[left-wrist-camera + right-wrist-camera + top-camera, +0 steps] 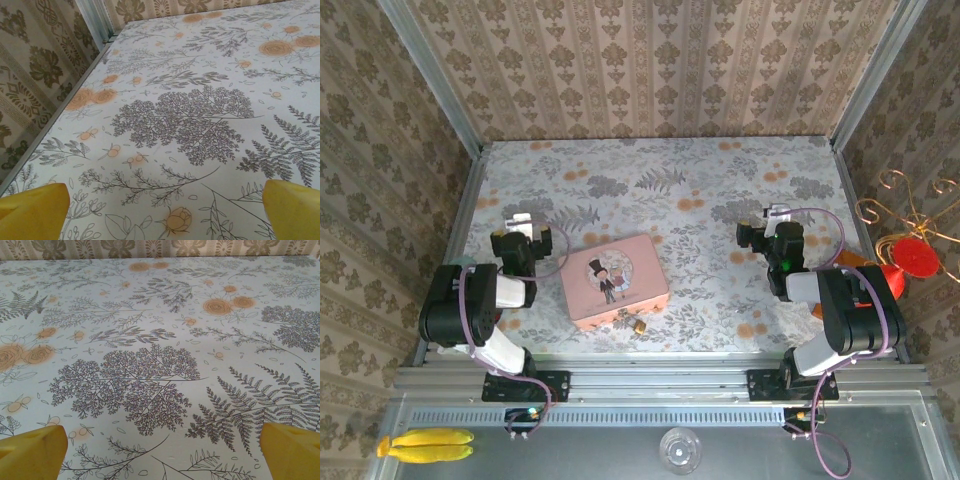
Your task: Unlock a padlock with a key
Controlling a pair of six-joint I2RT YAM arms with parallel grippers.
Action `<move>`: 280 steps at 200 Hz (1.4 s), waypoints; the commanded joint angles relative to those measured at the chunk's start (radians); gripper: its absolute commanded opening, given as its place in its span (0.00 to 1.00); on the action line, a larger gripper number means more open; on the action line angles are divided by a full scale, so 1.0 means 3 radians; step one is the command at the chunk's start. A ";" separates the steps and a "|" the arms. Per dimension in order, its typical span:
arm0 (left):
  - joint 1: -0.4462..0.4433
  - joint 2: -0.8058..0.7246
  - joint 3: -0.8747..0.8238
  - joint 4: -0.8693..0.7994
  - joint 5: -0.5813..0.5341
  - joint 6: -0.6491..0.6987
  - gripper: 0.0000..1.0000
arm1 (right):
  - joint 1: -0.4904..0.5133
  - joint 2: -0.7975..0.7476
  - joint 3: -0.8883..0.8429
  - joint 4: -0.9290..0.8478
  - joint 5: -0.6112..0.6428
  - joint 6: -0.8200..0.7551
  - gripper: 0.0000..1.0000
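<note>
A tiny brass-gold padlock (639, 325) lies on the floral tablecloth at the near edge of the pink tin (613, 280), which sits mid-table with a cartoon couple on its lid. The key is too small to make out. My left gripper (520, 220) rests to the left of the tin, well apart from the padlock. In its wrist view the left gripper (165, 215) is open, yellow fingertips (32, 212) wide apart over bare cloth. My right gripper (773, 215) sits at the right of the tin. Seen from its wrist, the right gripper (162, 455) is open too, with nothing between its fingertips (292, 452).
Patterned walls and metal rails enclose the table on three sides. A red ornament with copper wire (912, 255) stands beyond the right edge, an orange object (850, 262) beside the right arm. Bananas (425, 443) and a clear round dish (680, 450) lie on the near shelf.
</note>
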State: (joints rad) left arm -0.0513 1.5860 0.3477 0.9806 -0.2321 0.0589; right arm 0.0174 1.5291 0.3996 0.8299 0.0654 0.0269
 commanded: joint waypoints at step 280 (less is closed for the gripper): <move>-0.0253 -0.2268 0.0949 -0.2687 0.0381 -0.0907 1.00 | -0.0012 -0.0009 0.0055 0.0010 -0.0040 0.0002 1.00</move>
State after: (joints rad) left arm -0.1238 0.9115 0.6003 0.3939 -0.1375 -0.0757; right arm 0.0174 1.5291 0.3996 0.8299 0.0654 0.0269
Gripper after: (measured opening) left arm 0.999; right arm 0.999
